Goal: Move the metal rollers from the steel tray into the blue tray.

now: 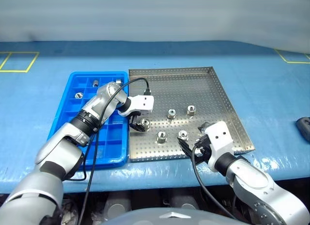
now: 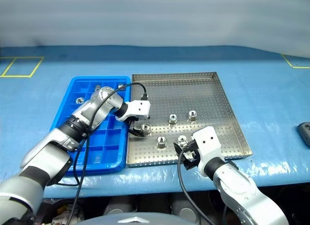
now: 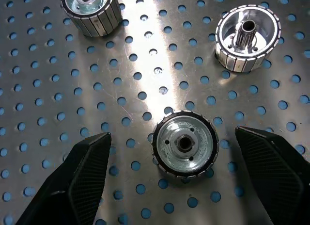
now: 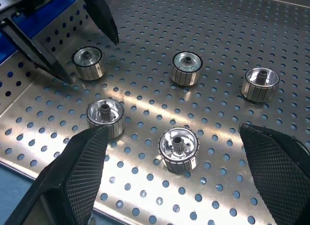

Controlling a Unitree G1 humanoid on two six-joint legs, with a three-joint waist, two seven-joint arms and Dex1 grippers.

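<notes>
Fingers of the left gripper (image 3: 177, 181) stand apart, straddling one shiny ribbed metal roller (image 3: 184, 144) on the perforated steel tray (image 1: 218, 94), presumably to pinch it. At nine o'clock sits the blue compartmented plastic tray (image 1: 72, 84). The right gripper (image 4: 179, 186) waits open.

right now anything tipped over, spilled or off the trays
Nothing stands out. Five metal rollers sit upright on the steel tray, a few more lie inside compartments of the blue tray, and none is on the cloth.
</notes>
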